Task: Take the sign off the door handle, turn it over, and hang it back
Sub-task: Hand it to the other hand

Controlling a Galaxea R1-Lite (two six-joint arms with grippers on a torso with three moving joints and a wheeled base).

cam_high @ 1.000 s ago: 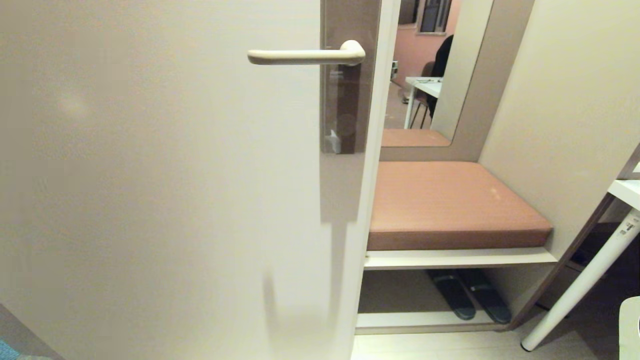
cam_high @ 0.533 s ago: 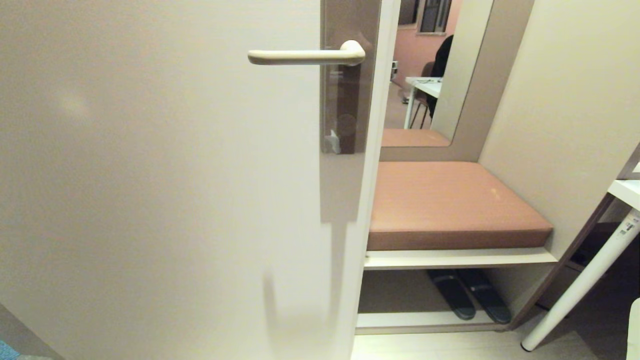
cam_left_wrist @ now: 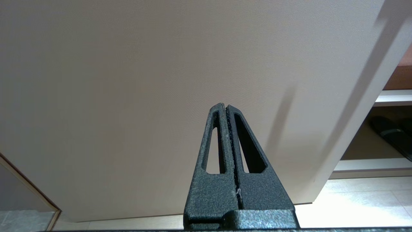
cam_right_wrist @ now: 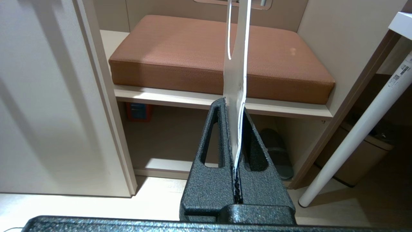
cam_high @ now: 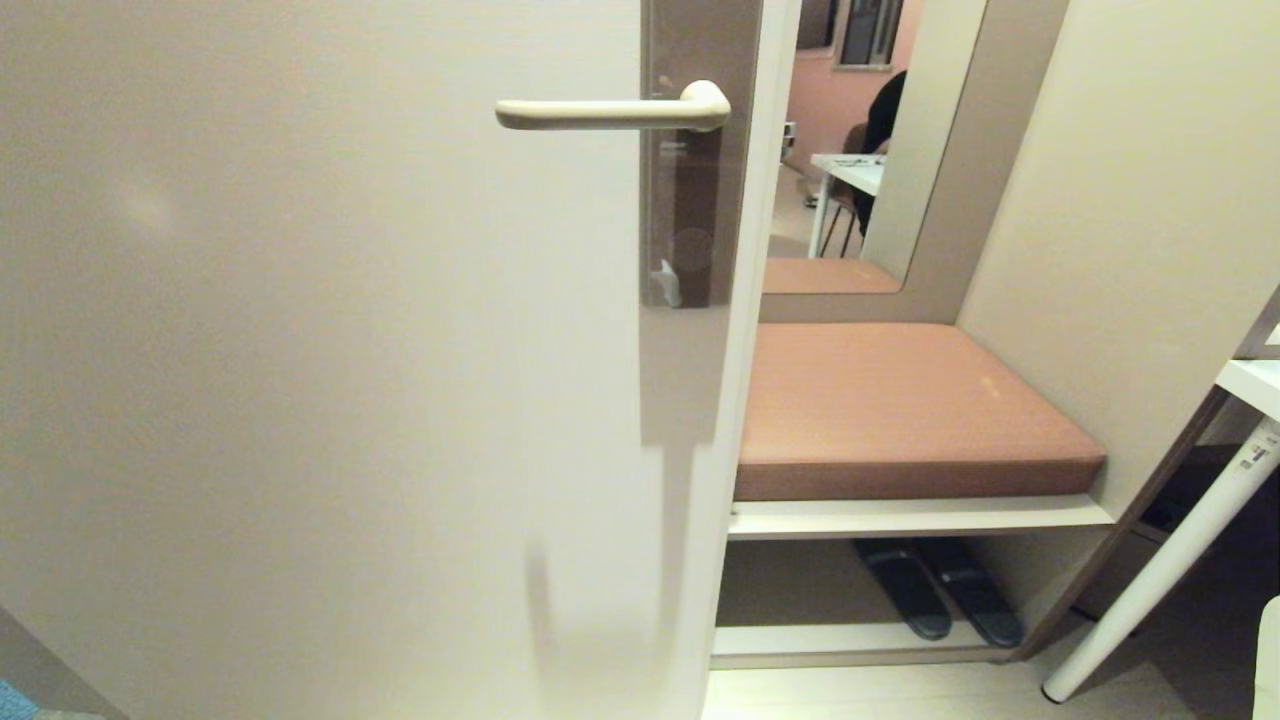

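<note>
The right tool is clenched on the sign, a thin card seen edge-on in the right wrist view. The card rises straight out from between the two black fingers, pale grey-white along its face, with a bright white rim and the curved edge of its hole showing higher up; no lettering can be read from this angle. Beyond the tool lie a brown cushion on a pale shelf, with dark slippers in the space beneath, and a white desk leg off to one side. The left tool is clenched shut on nothing, pointing at the plain beige door. In the head view, neither tool shows, and the handle stands bare: a slim cream lever, level, on a tall brown backplate.
</note>
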